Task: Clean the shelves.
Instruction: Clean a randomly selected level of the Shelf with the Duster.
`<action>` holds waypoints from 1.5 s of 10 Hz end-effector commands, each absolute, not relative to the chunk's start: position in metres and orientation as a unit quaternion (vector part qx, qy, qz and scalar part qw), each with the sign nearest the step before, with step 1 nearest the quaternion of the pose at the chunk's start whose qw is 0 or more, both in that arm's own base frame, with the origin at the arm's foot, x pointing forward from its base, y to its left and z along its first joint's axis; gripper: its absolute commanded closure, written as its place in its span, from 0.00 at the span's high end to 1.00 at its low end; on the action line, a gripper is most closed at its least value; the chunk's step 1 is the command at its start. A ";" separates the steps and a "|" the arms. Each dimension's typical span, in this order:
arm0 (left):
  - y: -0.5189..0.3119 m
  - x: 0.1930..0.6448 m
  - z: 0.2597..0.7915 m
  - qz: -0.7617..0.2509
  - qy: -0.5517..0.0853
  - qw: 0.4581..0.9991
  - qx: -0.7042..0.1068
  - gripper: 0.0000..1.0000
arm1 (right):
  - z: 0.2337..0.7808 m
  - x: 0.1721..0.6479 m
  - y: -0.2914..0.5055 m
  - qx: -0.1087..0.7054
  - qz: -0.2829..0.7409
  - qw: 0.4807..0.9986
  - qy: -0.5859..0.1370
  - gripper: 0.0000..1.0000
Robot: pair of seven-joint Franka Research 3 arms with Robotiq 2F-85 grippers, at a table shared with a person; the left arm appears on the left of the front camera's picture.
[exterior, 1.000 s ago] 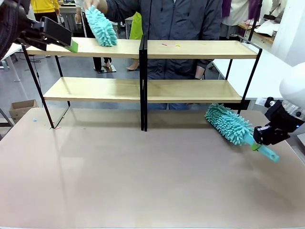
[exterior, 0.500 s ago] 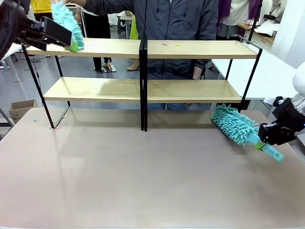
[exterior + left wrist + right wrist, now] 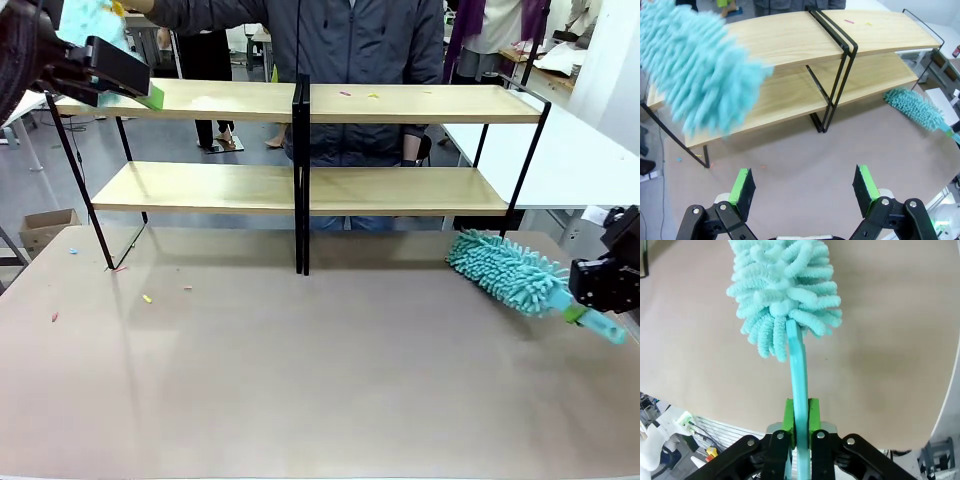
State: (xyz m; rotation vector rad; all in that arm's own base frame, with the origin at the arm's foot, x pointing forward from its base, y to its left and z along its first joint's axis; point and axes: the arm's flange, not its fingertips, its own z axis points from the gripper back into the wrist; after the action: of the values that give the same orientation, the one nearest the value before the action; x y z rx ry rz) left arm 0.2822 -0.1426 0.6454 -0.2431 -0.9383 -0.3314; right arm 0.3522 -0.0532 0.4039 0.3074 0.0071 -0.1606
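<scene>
The shelves [image 3: 400, 103] stand at the far side of the table, light-wood boards on a black frame with a central upright; they also show in the left wrist view as the shelves [image 3: 790, 37]. My left gripper [image 3: 804, 185] hangs open and empty above the rack's left end, seen from the front as the left gripper [image 3: 145, 93]. A person's teal duster [image 3: 700, 65] blurs past close in front of it. My right gripper [image 3: 800, 422] is shut on the handle of a second teal duster [image 3: 505, 270], whose head rests on the table at the right.
Small coloured bits [image 3: 358, 94] lie on the top right board, and more bits [image 3: 147, 298] are scattered on the table at the left. A person in a grey jacket [image 3: 340, 40] stands behind the rack. A white table [image 3: 570, 150] borders the right.
The person's duster swept left off the top-left board and rose past my left gripper. Bits now lie on the table at the left. My right gripper carried its duster rightward.
</scene>
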 end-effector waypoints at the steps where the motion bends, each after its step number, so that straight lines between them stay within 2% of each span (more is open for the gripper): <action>1: -0.142 0.282 0.645 -0.159 -0.453 0.869 -0.120 1.00 | 0.371 0.260 -0.039 0.121 -0.120 0.985 0.019 0.12; 5: -0.142 0.282 0.645 -0.159 -0.453 0.869 -0.120 1.00 | 0.370 0.227 -0.065 0.145 -0.203 0.968 0.027 0.12; 9: -0.142 0.282 0.645 -0.159 -0.453 0.869 -0.120 1.00 | 0.380 0.194 -0.108 0.205 -0.249 0.946 -0.025 0.12; 13: -0.142 0.282 0.645 -0.159 -0.453 0.869 -0.120 1.00 | 0.379 0.208 -0.124 0.234 -0.216 0.947 -0.048 0.12; 15: -0.142 0.282 0.645 -0.159 -0.453 0.869 -0.120 1.00 | 0.388 0.217 -0.141 0.265 -0.134 0.951 -0.086 0.12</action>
State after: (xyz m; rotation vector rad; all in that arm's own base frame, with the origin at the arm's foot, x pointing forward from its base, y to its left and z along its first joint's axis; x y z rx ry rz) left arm 0.2819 -0.1427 0.6456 -0.2431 -0.9389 -0.3318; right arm 0.2555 -0.1798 0.4498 0.4777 -0.0990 -0.3748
